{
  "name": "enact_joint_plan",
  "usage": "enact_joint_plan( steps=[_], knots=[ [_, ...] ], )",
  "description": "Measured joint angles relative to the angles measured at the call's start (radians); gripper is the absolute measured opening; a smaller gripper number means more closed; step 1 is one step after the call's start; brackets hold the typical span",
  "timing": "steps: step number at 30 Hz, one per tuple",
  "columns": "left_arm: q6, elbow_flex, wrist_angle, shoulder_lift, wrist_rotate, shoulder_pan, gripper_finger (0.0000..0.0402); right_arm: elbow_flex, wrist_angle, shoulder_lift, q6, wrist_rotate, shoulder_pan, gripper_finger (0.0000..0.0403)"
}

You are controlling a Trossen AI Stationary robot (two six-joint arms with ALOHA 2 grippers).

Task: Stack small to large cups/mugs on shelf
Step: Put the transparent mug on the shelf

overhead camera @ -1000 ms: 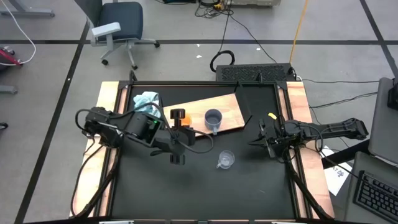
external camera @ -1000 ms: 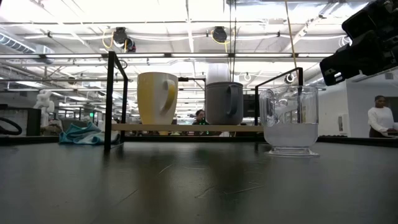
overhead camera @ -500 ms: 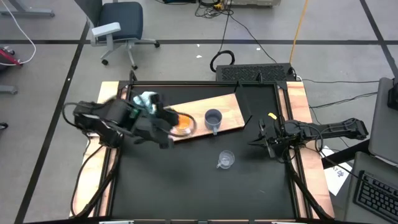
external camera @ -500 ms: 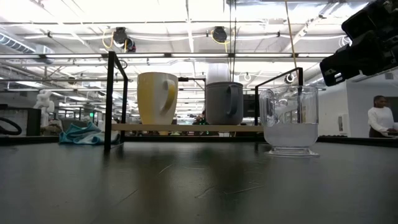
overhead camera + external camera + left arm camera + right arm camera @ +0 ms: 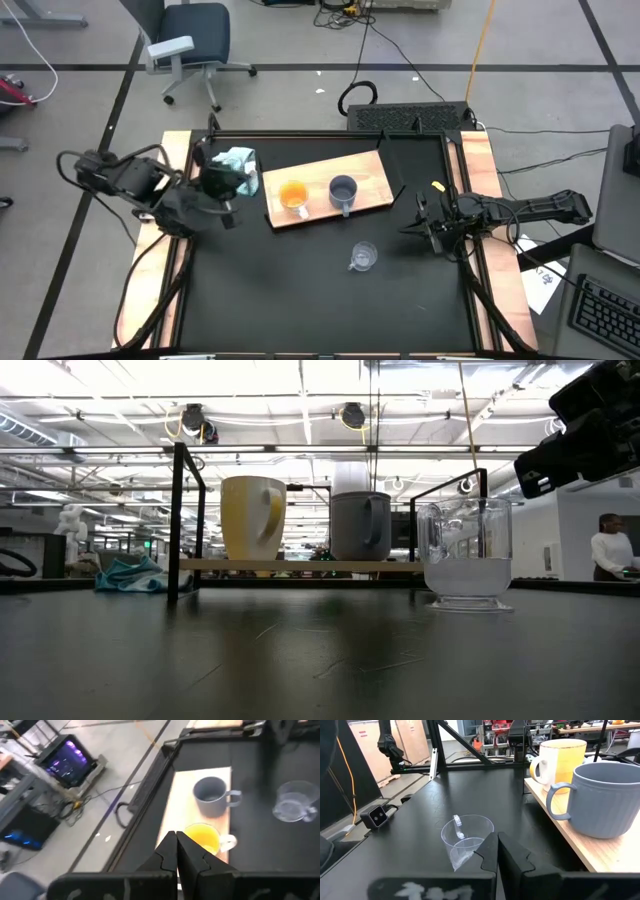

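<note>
Overhead, both shut, empty grippers, left gripper (image 5: pixel 228 215) and right gripper (image 5: pixel 412 228), appear; low view hides only the left one.

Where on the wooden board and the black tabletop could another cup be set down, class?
Free: the shelf's end beyond the grey-blue mug, and the black tabletop near the glass cup. Crowded: around the orange mug, with the cloth close by.

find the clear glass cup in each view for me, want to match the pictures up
High view: clear glass cup on the black table, below the wood board.
Low view: cup at right, nearest the camera.
Left wrist view: cup at right edge, off the board.
Right wrist view: cup at centre, beside the board.
Shared landmark: the grey-blue mug on the board, the mug closest to the cup.
</note>
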Motion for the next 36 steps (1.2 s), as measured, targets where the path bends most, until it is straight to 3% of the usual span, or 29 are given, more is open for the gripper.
enact_joint_plan(
  steps=[5, 14, 23, 27, 36],
  knots=[
    [0.062, -0.305, 0.343, -0.177, -0.022, -0.059, 0.0000, 0.000, -0.001, 0.000, 0.006, 0.000, 0.000, 0.0000],
    [0.451, -0.765, 1.027, -0.423, 0.093, -0.126, 0.0000, 0.000, 0.000, 0.000, 0.006, 0.000, 0.000, 0.0000],
    [0.438, -1.054, 1.152, -0.626, 0.095, -0.103, 0.0000, 0.000, 0.000, 0.000, 0.006, 0.000, 0.000, 0.0000],
    [0.418, -1.140, 1.158, -0.713, 0.024, -0.102, 0.0000, 0.000, -0.006, 0.000, 0.006, 0.000, 0.000, 0.0000],
    [0.417, -1.341, 1.212, -0.892, -0.025, -0.102, 0.0000, 0.000, -0.007, 0.000, -0.009, 0.005, 0.000, 0.0000]
  ],
)
